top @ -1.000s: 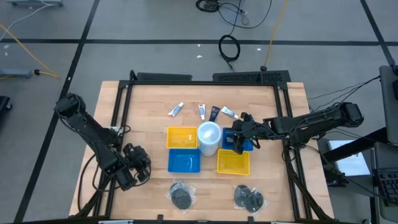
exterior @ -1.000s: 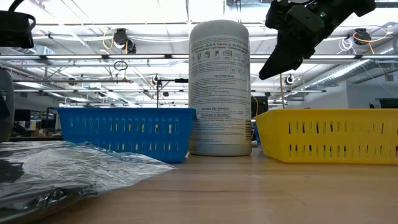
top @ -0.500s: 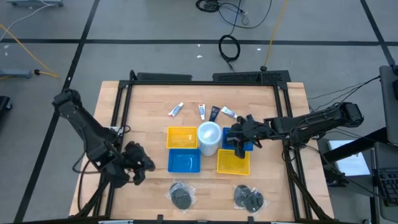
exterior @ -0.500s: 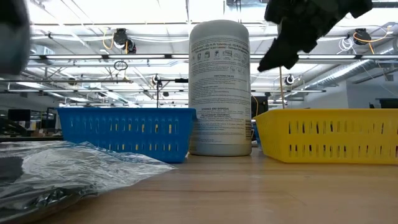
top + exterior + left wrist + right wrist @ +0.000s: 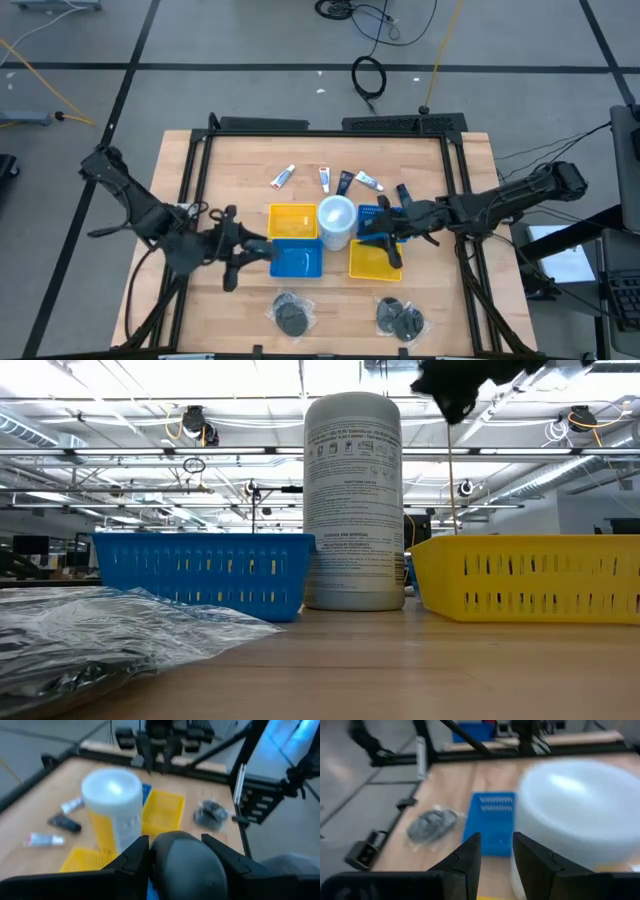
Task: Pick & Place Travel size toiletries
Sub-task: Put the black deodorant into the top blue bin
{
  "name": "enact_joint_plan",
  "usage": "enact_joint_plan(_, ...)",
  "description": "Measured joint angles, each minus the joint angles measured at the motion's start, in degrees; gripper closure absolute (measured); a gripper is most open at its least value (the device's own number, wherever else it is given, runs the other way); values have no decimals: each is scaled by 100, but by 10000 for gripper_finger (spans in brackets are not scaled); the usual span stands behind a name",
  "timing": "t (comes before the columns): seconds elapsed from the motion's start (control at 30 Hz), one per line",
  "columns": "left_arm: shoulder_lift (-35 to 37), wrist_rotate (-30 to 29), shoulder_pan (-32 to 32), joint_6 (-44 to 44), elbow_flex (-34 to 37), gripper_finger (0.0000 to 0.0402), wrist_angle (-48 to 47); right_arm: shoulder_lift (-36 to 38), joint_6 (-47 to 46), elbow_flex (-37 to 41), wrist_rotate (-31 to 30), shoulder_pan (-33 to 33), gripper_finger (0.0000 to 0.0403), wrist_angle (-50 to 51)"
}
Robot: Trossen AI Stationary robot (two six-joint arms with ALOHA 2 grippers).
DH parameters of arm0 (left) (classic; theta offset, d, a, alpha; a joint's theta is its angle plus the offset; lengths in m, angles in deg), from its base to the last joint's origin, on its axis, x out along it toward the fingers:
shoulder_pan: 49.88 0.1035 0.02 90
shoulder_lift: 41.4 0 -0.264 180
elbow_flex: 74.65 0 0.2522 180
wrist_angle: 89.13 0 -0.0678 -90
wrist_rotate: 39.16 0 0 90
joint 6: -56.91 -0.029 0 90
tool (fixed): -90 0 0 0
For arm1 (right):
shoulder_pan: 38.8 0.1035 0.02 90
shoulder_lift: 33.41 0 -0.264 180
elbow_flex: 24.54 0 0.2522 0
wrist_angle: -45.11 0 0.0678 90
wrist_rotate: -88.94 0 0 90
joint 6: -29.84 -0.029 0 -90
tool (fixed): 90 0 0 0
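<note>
Small tubes lie in a row on the far half of the table: white ones (image 5: pixel 283 177) (image 5: pixel 325 179) (image 5: pixel 369 182) and a dark one (image 5: pixel 345 181). Three dark round pieces in clear wrap (image 5: pixel 292 317) (image 5: pixel 400 318) rest near the near edge. My left gripper (image 5: pixel 255 250) reaches in from the left beside the blue basket (image 5: pixel 297 258), shut on a dark grey round thing (image 5: pixel 185 865), seemingly a tin. My right gripper (image 5: pixel 383 238) hovers open and empty over the right-hand yellow basket (image 5: pixel 375 262). In the low view it shows at the top (image 5: pixel 455 390). My left gripper (image 5: pixel 175 840) has the round tin pinched between its two fingers, which stand on opposite sides of its rim (image 5: pixel 152 857). The fingers come from the table's left. The tin is lifted clear of the table.
The big white tub (image 5: pixel 336 222) stands between the baskets: a yellow one (image 5: pixel 293 221) on its left and a blue one (image 5: pixel 372 222) on its right, partly under my right arm. Bare wood lies left and right of the baskets.
My left gripper has swung from the table's left part rightward to the near blue basket. My right gripper has risen and drifted toward the near edge, from over the right blue basket to over the yellow one.
</note>
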Motion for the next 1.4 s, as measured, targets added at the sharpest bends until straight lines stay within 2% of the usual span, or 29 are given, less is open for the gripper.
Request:
enact_joint_plan(0.2,-94,108,673,-749,-2,265,691,23,566,0,-35,357,298,-1022)
enact_joint_plan(0.4,-504,1192,1398,-1350,-13,265,1577,-38,888,0,-55,429,298,-1756)
enact_joint_plan(0.67,-1197,2409,2171,-1614,-11,265,2491,-113,848,0,-153,226,296,-1733)
enact_joint_plan(0.8,-1433,2938,2402,-1800,-9,265,2755,-111,886,0,51,94,274,-1710)
enact_joint_plan(1.1,-1480,3080,2475,-2235,-9,265,3059,-384,1001,-243,138,-168,175,-1666)
enact_joint_plan(1.4,-1480,2905,2466,-2501,-9,265,3028,-1264,951,-860,149,-252,137,-1745)
